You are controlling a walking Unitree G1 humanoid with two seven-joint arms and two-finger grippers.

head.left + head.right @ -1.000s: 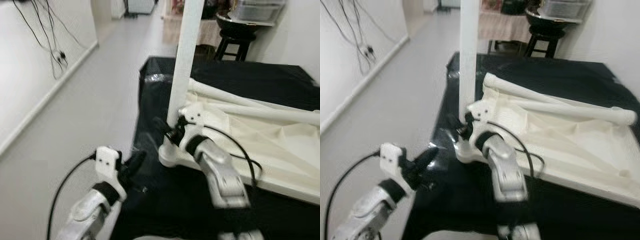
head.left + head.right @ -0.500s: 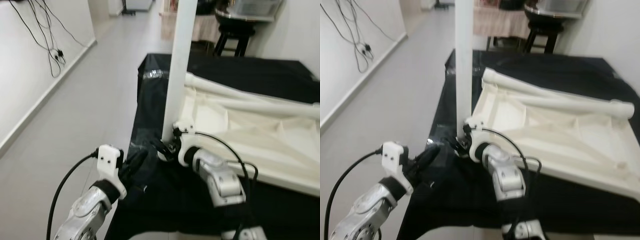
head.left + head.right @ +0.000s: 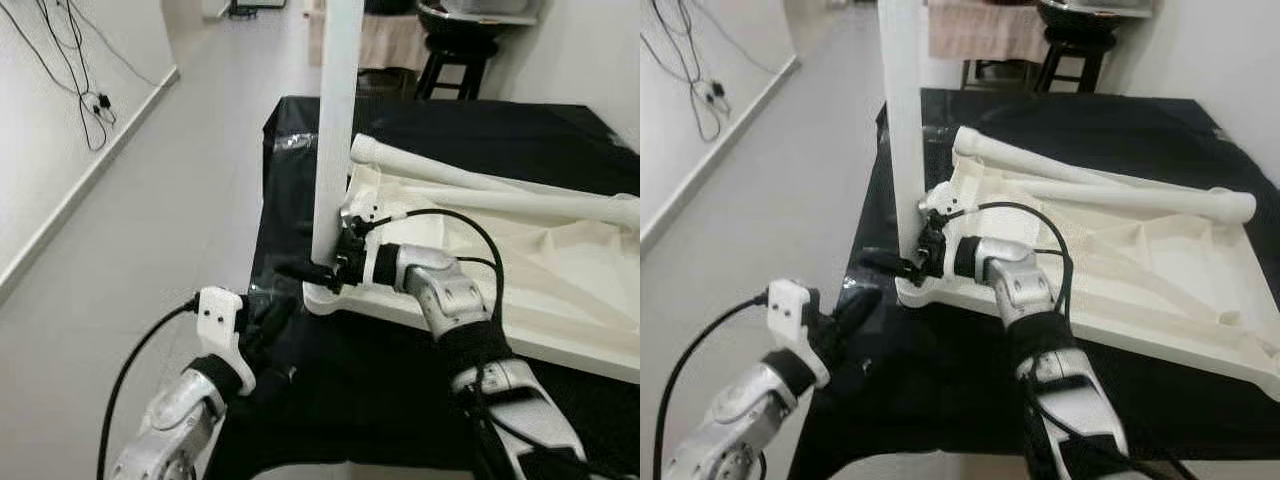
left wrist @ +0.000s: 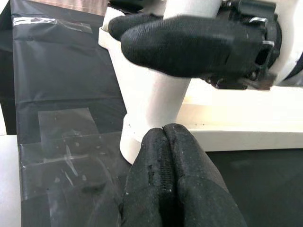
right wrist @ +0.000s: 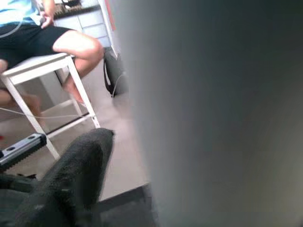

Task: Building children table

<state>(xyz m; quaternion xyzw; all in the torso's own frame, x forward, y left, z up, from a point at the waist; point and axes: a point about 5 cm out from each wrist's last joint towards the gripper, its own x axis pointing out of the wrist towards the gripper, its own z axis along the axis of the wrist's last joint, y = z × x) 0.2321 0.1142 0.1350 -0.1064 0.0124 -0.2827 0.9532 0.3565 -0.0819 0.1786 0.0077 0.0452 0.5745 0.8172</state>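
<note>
The white children's table top [image 3: 545,285] lies upside down on a black-covered table [image 3: 300,170]. One white leg [image 3: 335,130] stands upright in its near left corner. My right gripper [image 3: 318,268] is at that leg's base, with the leg standing loose between its fingers [image 4: 189,45]. My left gripper [image 3: 268,318] hovers low in front of the corner, shut and holding nothing; its tips [image 4: 164,135] almost touch the leg's foot [image 4: 147,118]. Two more legs [image 3: 480,182] lie across the top.
The black cover's left edge [image 3: 262,230] drops to grey floor [image 3: 150,220]. Cables hang on the left wall [image 3: 70,70]. A black stool [image 3: 455,55] stands behind the table. A person sits on a white stool [image 5: 52,52] in the right wrist view.
The camera has shifted. My right arm has stretched forward and its fingers now reach around the base of the upright leg. The left gripper has stayed about where it was.
</note>
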